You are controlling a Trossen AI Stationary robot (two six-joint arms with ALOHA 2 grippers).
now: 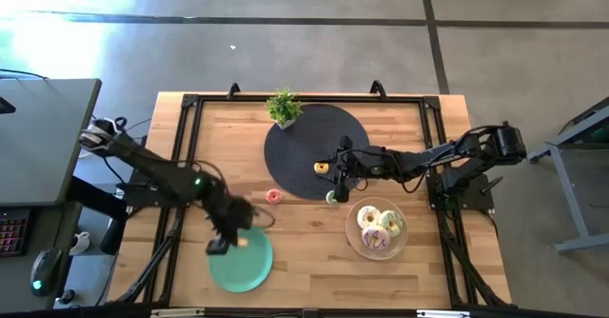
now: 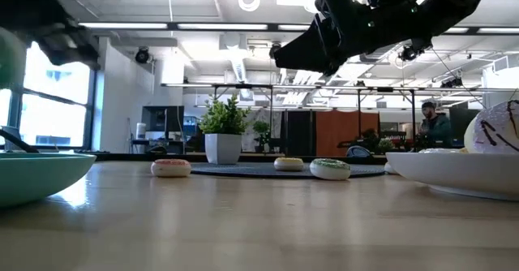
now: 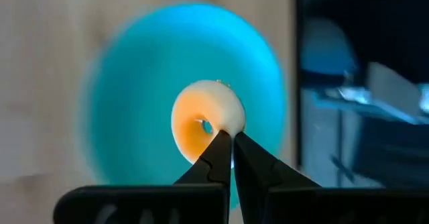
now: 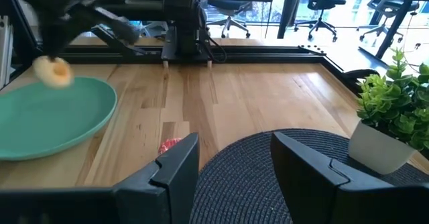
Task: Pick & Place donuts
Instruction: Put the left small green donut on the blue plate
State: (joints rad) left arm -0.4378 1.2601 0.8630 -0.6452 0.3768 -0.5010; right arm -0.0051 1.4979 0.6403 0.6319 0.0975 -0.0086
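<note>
Teal plate [image 3: 134, 117] blurred; white plate [image 2: 462, 174] cut off, maybe w/ donuts.

Orange donut [image 3: 204, 120]: small ring, orange icing over a pale body, pinched at its rim between the closed fingertips [image 3: 224, 147] of the left gripper [image 1: 221, 247], held clear above the teal plate [image 1: 249, 266], its hole facing the wrist camera.

Pink donut [image 1: 274, 196]: mini, flat on the wood, off the mat, between the two grippers, nearer the left fingers.

Yellow donut [image 1: 322, 168]: mini, flat on the dark mat [image 1: 295, 151], well below the parted fingers of the right gripper [image 1: 341, 166].

Green-white donut [image 1: 332, 198]: mini, at the mat's edge, well below the right fingers.

Three larger donuts [image 1: 378, 230]: white, pale green and purple-streaked icing, clustered touching on the pale plate [image 1: 354, 242], well below the right fingers.
</note>
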